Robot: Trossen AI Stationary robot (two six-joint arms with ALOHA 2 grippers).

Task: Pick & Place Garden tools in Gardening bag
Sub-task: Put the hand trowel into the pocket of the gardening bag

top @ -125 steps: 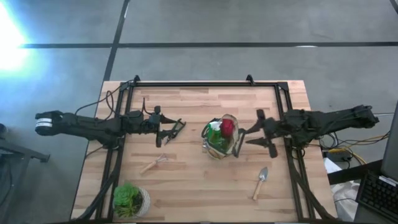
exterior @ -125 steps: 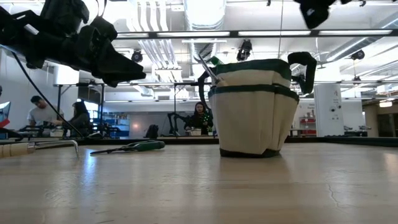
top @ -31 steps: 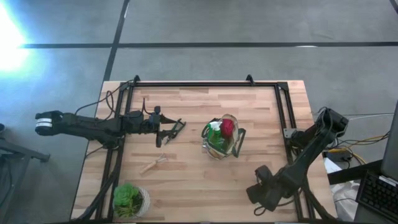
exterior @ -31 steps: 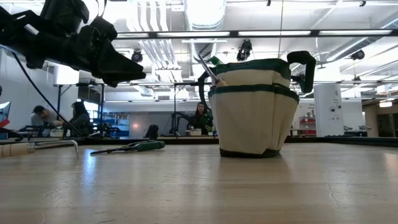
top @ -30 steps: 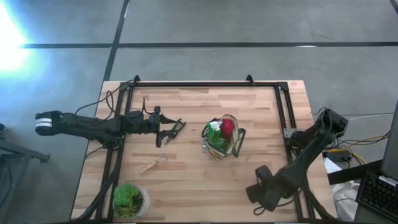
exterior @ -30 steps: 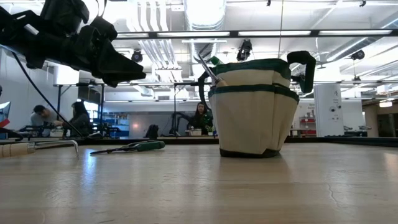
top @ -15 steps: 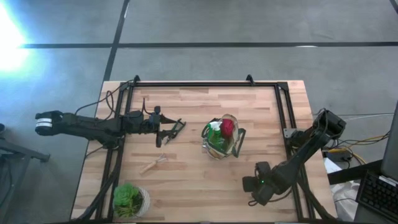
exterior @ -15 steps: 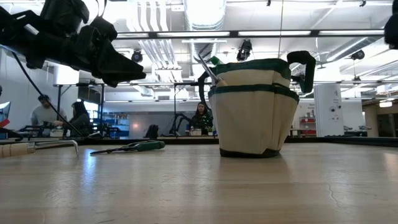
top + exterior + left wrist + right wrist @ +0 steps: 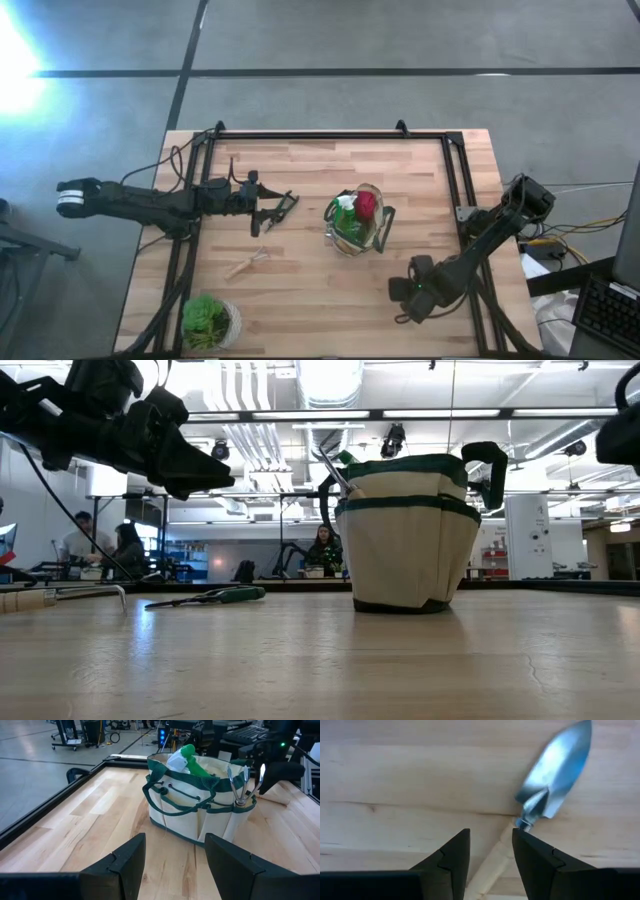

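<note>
We see a potted plant (image 9: 208,320) at the table's near left corner. The fabric gardening bag (image 9: 355,222) stands mid-table. Our right gripper (image 9: 490,851), fingers parted, straddles the wooden handle of the steel-bladed trowel (image 9: 555,770). The left gripper (image 9: 172,857) hangs wide beside the pruners (image 9: 278,207).

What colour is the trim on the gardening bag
Dark green trim on the cream gardening bag, clearest in the left wrist view.

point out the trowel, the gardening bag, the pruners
trowel (image 9: 559,770), right wrist view, on the metal blade
gardening bag (image 9: 405,550), low view, on the front wall
pruners (image 9: 205,597), low view, on the green handle
</note>
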